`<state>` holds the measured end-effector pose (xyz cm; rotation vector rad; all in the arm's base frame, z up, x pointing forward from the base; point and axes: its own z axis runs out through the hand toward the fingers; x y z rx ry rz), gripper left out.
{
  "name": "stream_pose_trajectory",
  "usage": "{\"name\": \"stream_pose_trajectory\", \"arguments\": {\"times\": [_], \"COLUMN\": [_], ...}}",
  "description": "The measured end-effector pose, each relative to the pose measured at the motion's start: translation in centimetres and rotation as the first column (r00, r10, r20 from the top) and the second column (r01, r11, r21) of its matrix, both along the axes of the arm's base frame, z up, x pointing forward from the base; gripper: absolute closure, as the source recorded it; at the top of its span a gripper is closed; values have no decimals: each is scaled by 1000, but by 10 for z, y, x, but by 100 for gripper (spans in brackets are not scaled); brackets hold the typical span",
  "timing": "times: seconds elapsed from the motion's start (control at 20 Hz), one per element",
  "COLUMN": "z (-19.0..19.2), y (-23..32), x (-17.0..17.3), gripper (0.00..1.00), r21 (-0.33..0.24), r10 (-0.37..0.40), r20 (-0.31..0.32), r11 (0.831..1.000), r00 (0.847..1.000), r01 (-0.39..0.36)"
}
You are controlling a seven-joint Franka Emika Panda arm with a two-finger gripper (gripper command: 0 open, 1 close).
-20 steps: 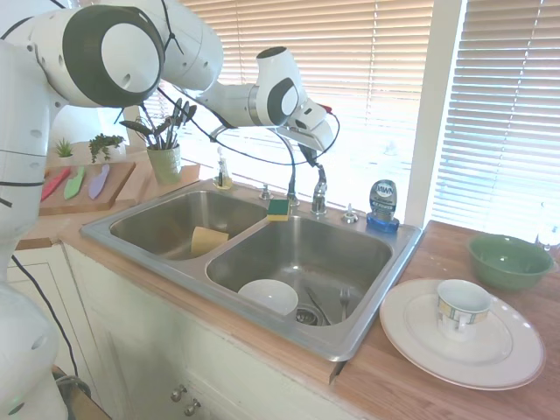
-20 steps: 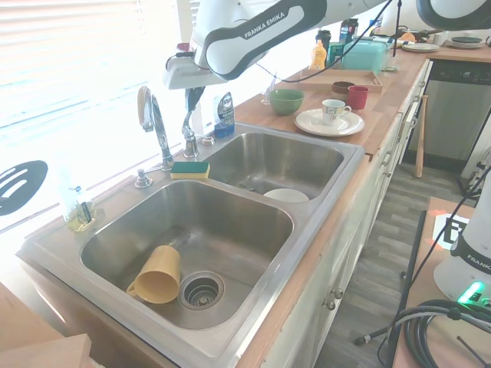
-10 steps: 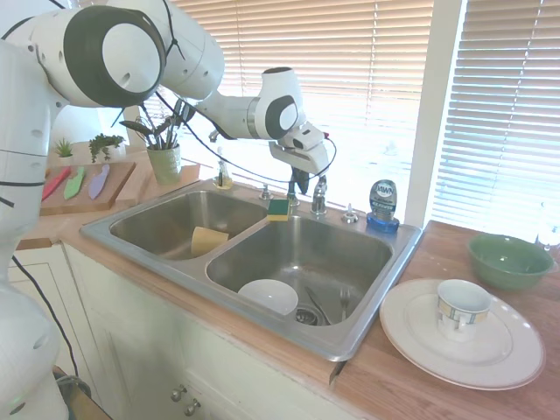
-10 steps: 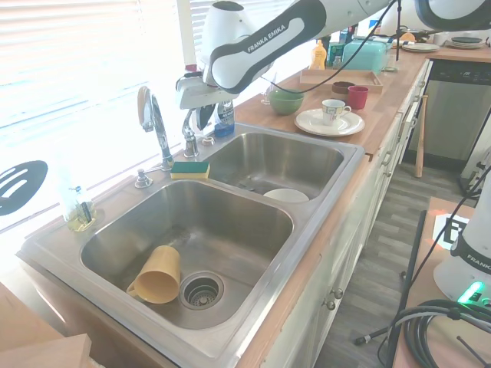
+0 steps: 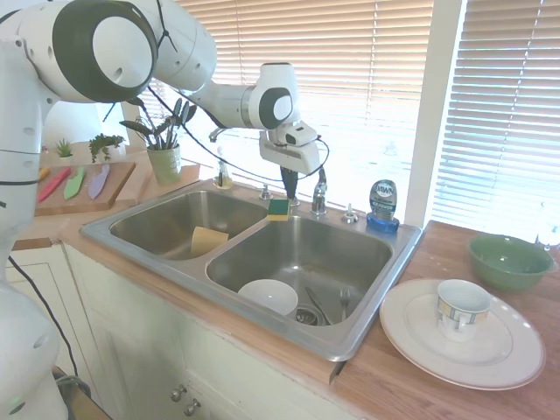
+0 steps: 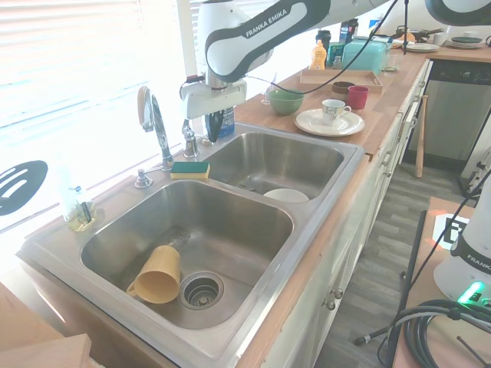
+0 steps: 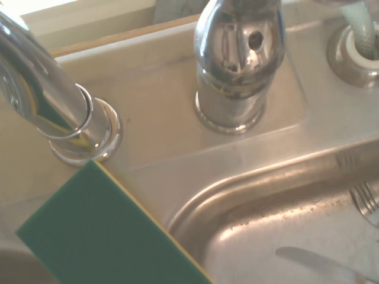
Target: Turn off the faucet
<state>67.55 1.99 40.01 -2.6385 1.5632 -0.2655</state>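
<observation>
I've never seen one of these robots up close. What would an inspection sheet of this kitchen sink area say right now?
Surface: steel double sink set in a wooden counter.
Job's things: chrome gooseneck faucet; no water seen running.
Clutter: green-and-yellow sponge, yellow mug, white bowl, blue dish-soap bottle, white cup on a white plate, green bowl.
Gripper: above the sink's back ledge, beside the faucet handle; open or shut unclear.
Cables: one along the robot's arm, more coiled by its base.
Surroundings: window blinds.
</observation>
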Motion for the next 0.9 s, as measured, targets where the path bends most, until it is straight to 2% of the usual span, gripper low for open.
{"name": "stream_pose_trajectory", "arguments": {"times": [0.1, 0.2, 0.3, 0.5, 0.9], "z": [13, 31, 45, 67, 63], "y": [1, 0, -1, 0, -13], "x": [8, 16, 21, 34, 69], "gripper": [100, 100, 100, 100, 100], "r21": [5, 5, -13, -31, -45], "r10": [1, -1, 1, -4, -40], "r20": [101, 220, 293, 346, 344], "r11": [1000, 1000, 1000, 999, 997], "r00": [995, 975, 956, 938, 938], "r01": [-1, 0, 3, 16, 59]}}
